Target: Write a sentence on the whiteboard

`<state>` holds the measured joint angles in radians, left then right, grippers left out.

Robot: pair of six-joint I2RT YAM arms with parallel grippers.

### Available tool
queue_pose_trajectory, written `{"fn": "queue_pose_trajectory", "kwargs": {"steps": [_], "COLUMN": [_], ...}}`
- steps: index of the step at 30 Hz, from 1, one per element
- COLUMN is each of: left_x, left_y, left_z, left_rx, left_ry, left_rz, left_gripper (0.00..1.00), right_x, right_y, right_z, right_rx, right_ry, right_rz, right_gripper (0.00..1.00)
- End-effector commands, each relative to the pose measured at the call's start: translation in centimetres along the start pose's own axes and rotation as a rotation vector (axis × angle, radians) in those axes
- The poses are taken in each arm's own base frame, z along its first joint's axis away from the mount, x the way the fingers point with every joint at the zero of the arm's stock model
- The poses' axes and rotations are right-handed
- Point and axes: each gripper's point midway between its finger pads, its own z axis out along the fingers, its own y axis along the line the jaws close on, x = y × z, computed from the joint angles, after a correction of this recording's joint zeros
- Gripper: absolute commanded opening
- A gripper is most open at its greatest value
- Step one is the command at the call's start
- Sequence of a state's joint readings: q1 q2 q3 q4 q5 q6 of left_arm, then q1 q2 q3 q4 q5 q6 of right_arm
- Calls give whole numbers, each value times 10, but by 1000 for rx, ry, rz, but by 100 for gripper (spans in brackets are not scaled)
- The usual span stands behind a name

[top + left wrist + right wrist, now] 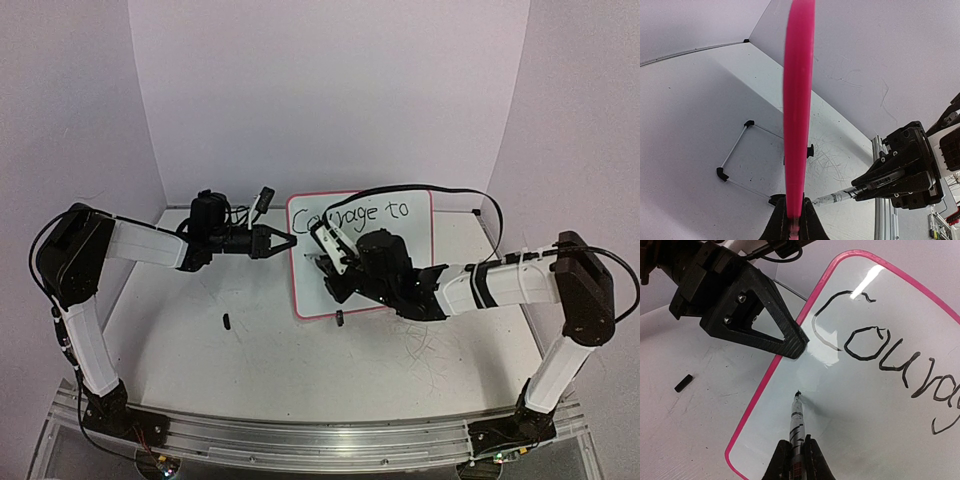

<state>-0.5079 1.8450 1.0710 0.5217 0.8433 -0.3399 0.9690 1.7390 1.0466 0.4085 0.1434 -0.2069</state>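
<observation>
Left claw (278, 242) pinching the whiteboard (875, 410) by its frame, the right claw (796, 452), clamped on the marker (796, 420), should press the tip ahead lightly and evenly.

The whiteboard (405, 248) is glossy white, framed in pink, with black handwritten lettering (358, 213).

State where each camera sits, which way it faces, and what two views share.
Top external: above and behind the bases, looking down on the table; shows the left claw gripping the whiteboard by its edge, the right claw over its face.
Left wrist: on the left arm, looking along its own claw up the board's pink frame, edge-on.
Right wrist: on the right arm, looking down its marker at the written face, own claw below.
Shared: each wrist view shows the other arm's claw and the pink frame.
</observation>
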Motion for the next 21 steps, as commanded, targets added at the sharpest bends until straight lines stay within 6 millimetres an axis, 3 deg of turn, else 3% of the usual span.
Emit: {"fn": "queue_pose_trajectory", "kwargs": {"steps": [1,16,21], "left_x": [-21,-21,-20], "left_y": [-26,-26,-26], "left_z": [-6,-5,-4], "left_rx": [56,61,62], "left_ry": [-35,-33,-30], "left_rz": [84,84,82], "left_gripper": [0,0,0], "right_x": [-13,6,-10], "right_y": [8,7,0], "right_z": [0,-5,-13], "right_rx": [-14,6,29], "right_ry": [-33,9,-47], "right_rz": [16,31,53], "right_gripper": [0,0,0]}}
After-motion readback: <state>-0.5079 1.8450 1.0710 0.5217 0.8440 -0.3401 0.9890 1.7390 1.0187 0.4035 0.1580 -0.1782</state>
